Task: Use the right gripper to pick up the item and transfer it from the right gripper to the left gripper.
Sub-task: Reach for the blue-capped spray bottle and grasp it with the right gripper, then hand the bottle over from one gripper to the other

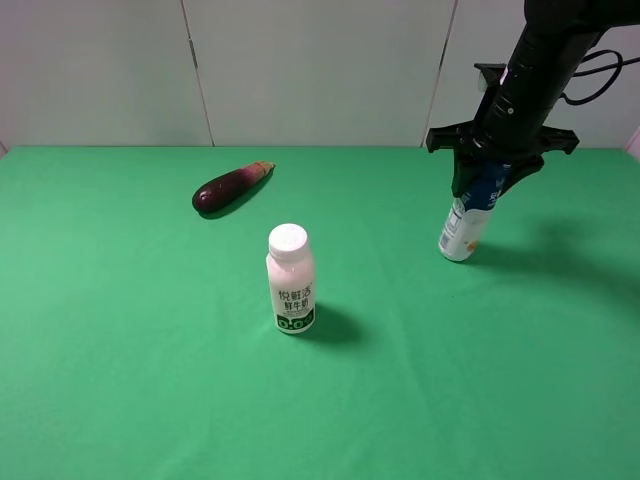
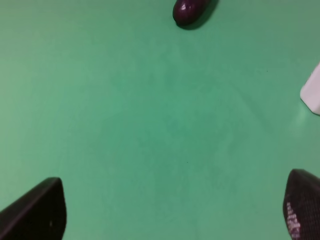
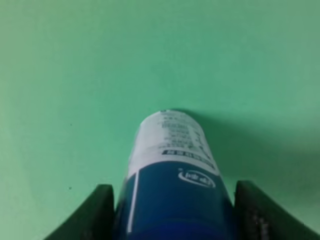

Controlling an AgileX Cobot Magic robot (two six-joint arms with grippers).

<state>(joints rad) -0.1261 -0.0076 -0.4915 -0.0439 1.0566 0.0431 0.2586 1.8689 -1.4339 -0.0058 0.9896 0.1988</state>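
The item, a slim white bottle (image 1: 465, 225) with a blue upper part, stands tilted on the green table at the back right, its base at the cloth. My right gripper (image 1: 487, 170) comes down over its top, with a finger against each side of the blue part. In the right wrist view the bottle (image 3: 175, 170) fills the space between the fingers of that gripper (image 3: 175, 215). My left gripper (image 2: 170, 215) does not show in the high view. In its wrist view the fingertips stand wide apart over bare cloth, holding nothing.
A shorter white-capped milk bottle (image 1: 290, 280) stands upright mid-table; its edge shows in the left wrist view (image 2: 312, 92). A purple eggplant (image 1: 230, 186) lies at the back left, also in the left wrist view (image 2: 189, 11). The green cloth (image 1: 150, 380) covers the table.
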